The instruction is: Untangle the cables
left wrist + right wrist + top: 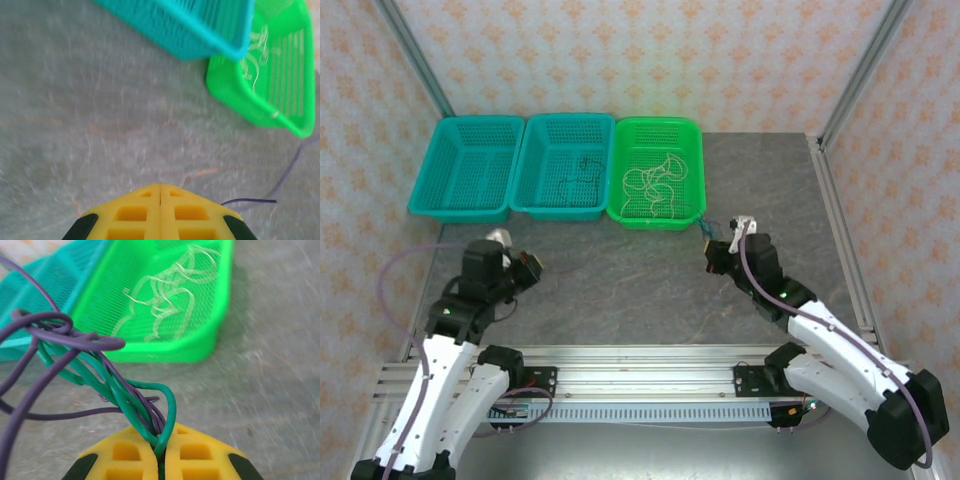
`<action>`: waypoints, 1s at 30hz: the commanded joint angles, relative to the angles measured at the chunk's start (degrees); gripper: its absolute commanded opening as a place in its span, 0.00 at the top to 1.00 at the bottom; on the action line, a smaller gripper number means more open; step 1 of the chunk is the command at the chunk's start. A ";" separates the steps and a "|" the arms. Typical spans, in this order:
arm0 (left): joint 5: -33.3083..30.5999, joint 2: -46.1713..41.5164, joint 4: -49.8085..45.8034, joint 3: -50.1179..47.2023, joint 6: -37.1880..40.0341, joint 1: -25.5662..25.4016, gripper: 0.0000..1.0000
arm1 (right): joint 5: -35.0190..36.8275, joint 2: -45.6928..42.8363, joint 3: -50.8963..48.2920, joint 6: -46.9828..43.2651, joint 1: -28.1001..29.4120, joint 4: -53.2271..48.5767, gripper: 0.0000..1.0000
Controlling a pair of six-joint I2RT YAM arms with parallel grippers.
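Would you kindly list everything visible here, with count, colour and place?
left teal basket: one, teal, far left.
middle teal basket: one, teal, mid-row.
green basket: one, green, right end of row.
whitish cables: tangle, count unclear, whitish, in the green basket.
dark cable: apparently one, dark, in the middle teal basket.
purple and green wires: bundle, purple and green, by the green basket's near right corner.
table: one, grey, beneath everything.
left gripper: one, yellow fingers, shut, above bare table.
right gripper: one, yellow fingers, shut on the purple and green wires.
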 commanded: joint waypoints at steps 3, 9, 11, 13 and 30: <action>9.09 -6.64 11.53 -8.45 -6.64 -1.28 0.87 | -9.22 -0.90 6.27 -9.33 -0.11 -5.98 1.00; 11.98 -6.32 11.67 -3.01 -1.19 -1.99 0.60 | -11.74 -0.33 10.34 -15.58 -0.10 -11.44 1.00; 16.76 -2.63 16.61 1.03 -0.17 -3.62 0.61 | -12.78 -0.50 11.15 -18.37 -0.13 -13.06 1.00; 17.33 2.93 17.73 7.50 3.58 -9.14 0.61 | -13.40 -0.51 11.83 -20.82 -0.10 -14.20 1.00; -3.07 44.21 17.43 35.24 23.93 -39.10 0.39 | -20.38 2.93 17.66 -22.93 -0.13 -21.00 1.00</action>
